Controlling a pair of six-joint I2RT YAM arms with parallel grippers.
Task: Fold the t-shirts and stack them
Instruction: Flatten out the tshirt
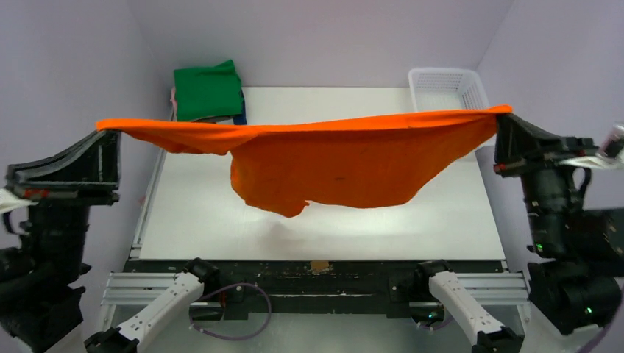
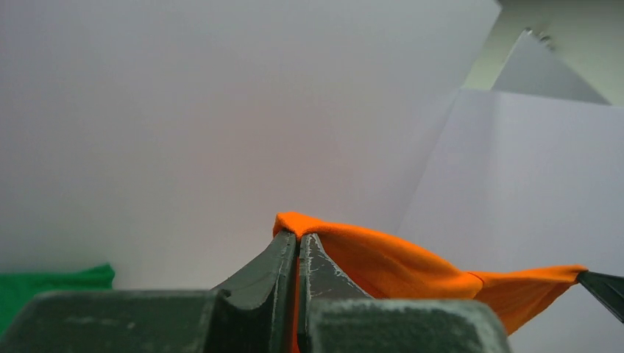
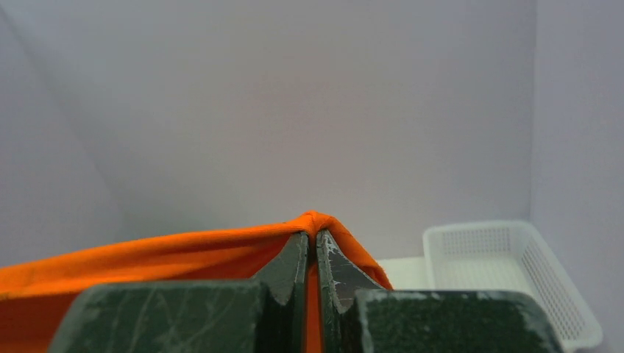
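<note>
The orange t-shirt (image 1: 338, 165) hangs stretched in the air between my two grippers, its body sagging above the white table (image 1: 441, 220). My left gripper (image 1: 110, 131) is shut on its left corner at the far left; in the left wrist view the orange t-shirt (image 2: 383, 257) bunches out of the shut left gripper (image 2: 298, 237). My right gripper (image 1: 502, 116) is shut on its right corner; in the right wrist view the right gripper (image 3: 313, 235) pinches the orange t-shirt (image 3: 147, 254). A folded green t-shirt (image 1: 208, 90) lies on a stack at the back left, with pink and dark blue edges showing beneath.
A white mesh basket (image 1: 447, 87) stands at the table's back right corner and also shows in the right wrist view (image 3: 508, 272). Pale walls enclose the table on three sides. A corner of the green t-shirt shows in the left wrist view (image 2: 44, 290).
</note>
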